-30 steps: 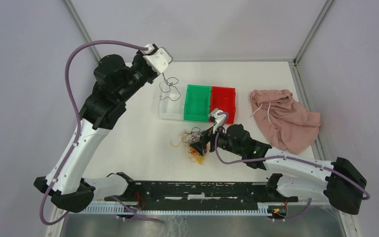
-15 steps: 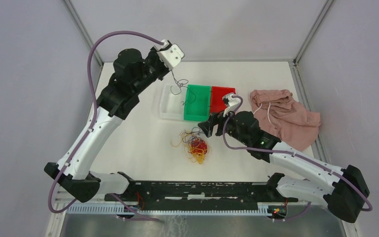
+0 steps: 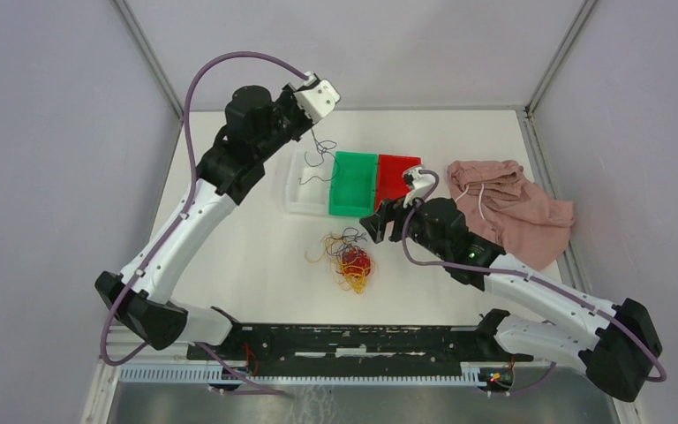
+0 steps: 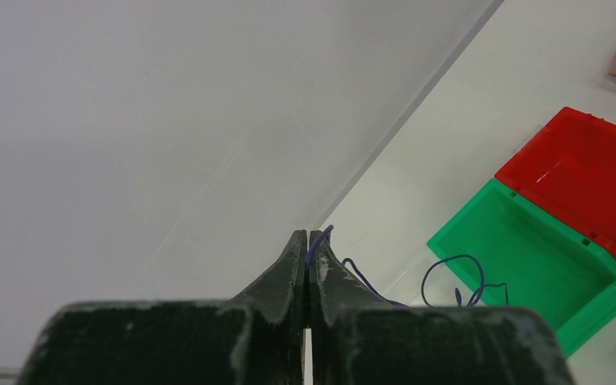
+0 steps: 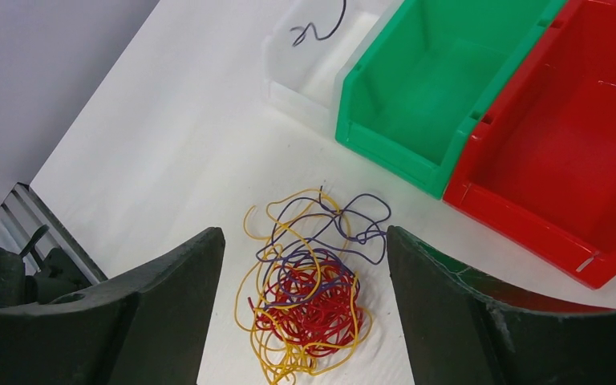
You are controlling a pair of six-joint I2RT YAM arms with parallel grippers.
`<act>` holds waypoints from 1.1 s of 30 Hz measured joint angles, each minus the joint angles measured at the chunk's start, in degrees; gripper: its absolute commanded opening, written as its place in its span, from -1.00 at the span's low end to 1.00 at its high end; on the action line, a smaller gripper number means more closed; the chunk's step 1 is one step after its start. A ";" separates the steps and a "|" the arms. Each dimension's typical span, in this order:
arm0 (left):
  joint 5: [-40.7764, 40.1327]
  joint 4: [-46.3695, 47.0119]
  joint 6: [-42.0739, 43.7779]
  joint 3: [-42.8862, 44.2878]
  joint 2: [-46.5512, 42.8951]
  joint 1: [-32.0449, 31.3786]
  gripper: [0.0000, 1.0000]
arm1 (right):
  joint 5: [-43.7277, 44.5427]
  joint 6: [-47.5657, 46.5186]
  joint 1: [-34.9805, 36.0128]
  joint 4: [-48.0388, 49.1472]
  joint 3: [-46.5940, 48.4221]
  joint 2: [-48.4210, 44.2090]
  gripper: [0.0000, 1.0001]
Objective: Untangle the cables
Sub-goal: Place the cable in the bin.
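Observation:
A tangle of yellow, red and purple cables (image 3: 346,258) lies on the white table in front of the bins. My left gripper (image 3: 309,125) is raised at the back and is shut on one dark purple cable (image 3: 319,152), which dangles over the clear bin (image 3: 293,199). In the left wrist view the fingertips (image 4: 307,237) pinch that cable (image 4: 449,273). My right gripper (image 3: 378,228) hovers open just right of the tangle. In the right wrist view the tangle (image 5: 313,289) lies below its spread fingers (image 5: 184,281), which hold nothing.
Clear, green (image 3: 353,190) and red (image 3: 399,177) bins stand side by side behind the tangle. A dark cable (image 5: 321,30) shows over the clear bin (image 5: 305,84). A pink cloth (image 3: 512,216) with a white drawstring lies at the right. The enclosure walls stand close behind.
My left arm has swung right and down, carrying the purple cable over the clear bin. My right gripper has lifted a little from above the tangle and drawn back toward the bins.

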 measured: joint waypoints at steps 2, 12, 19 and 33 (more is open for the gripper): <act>0.00 0.96 0.02 -0.59 0.55 0.79 -0.94 | 0.22 0.02 0.00 -0.02 -0.20 -0.39 0.60; 0.00 6.29 1.60 -7.30 5.03 6.36 -0.94 | 0.81 0.00 -0.04 -0.59 -1.70 -2.29 0.59; -1.60 9.99 5.73 -9.40 7.61 7.39 -0.94 | 1.33 0.02 -0.33 -0.85 -2.89 -2.80 0.59; -15.06 11.82 11.82 -11.56 12.66 7.52 -0.94 | 1.62 0.46 -0.81 -0.31 -3.30 -0.02 0.58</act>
